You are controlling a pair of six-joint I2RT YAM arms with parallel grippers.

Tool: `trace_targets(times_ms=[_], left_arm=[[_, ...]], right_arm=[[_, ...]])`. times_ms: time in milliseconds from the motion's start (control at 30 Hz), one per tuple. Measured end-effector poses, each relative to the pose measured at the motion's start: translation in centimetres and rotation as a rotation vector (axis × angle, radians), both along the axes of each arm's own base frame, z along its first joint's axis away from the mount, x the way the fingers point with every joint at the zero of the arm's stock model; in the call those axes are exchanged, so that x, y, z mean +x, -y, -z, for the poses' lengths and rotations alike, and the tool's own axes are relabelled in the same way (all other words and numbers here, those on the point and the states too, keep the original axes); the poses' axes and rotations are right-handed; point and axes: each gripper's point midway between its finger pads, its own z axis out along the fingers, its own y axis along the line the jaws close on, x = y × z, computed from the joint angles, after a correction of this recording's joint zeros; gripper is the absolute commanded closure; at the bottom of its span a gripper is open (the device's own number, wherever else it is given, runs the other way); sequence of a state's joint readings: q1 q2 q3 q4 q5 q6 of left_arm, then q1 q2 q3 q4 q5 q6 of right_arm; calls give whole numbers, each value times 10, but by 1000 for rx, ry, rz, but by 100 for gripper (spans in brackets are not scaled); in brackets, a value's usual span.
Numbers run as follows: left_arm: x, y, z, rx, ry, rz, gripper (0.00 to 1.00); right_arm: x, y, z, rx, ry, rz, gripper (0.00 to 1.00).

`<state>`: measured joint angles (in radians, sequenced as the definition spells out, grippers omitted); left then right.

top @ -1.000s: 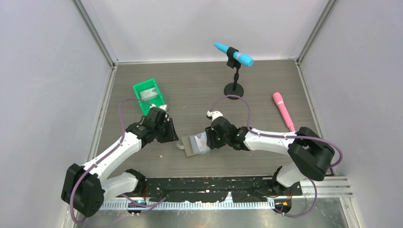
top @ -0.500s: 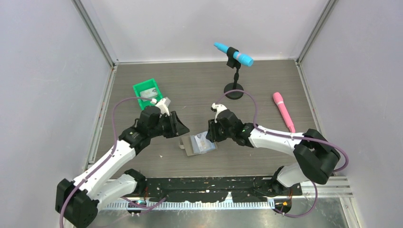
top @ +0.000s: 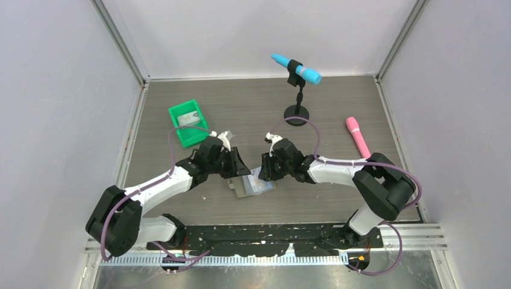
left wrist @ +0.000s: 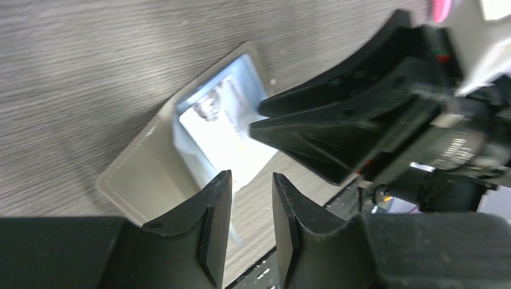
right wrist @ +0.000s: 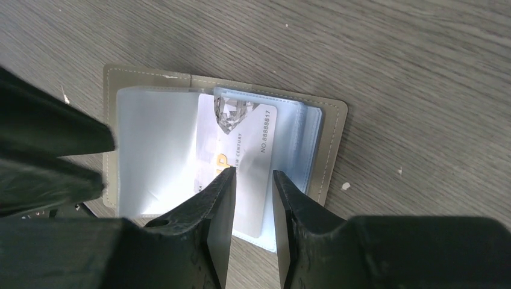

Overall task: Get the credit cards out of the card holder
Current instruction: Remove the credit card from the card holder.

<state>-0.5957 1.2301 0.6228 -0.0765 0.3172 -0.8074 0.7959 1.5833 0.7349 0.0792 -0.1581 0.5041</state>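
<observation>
Grey card holder [right wrist: 334,138], green bin [top: 191,136].

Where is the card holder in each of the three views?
Top external: card holder lies open just below picture centre.
Left wrist: left of centre, running diagonally.
Right wrist: fills the centre, open.
Shared landmark: the printed card in its pale pocket, a light patch from above.

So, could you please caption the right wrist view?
Right gripper hovers over a card in the open card holder.
</observation>
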Motion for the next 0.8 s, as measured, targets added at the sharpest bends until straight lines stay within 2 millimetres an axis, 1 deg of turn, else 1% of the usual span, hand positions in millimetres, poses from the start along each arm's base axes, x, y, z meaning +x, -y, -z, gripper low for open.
trace_targets(times_ms=[33, 233, 400, 633, 800], left_arm=[[-1, -4, 11, 25, -15, -10, 68], [-6, -15, 44, 101, -71, -35, 69], [-6, -18, 55, 128, -92, -42, 69], [-8, -14, 70, 91, -108, -50, 64], [-5, -6, 69, 35, -94, -54, 63]], right_arm=[[1, -1, 0, 4, 0, -1, 64], [4, -6, 0, 29, 5, -2, 65], [4, -7, 1, 50, 6, 1, 65], [3, -9, 1, 83, 8, 11, 66], [2, -8, 1, 105, 5, 23, 66]])
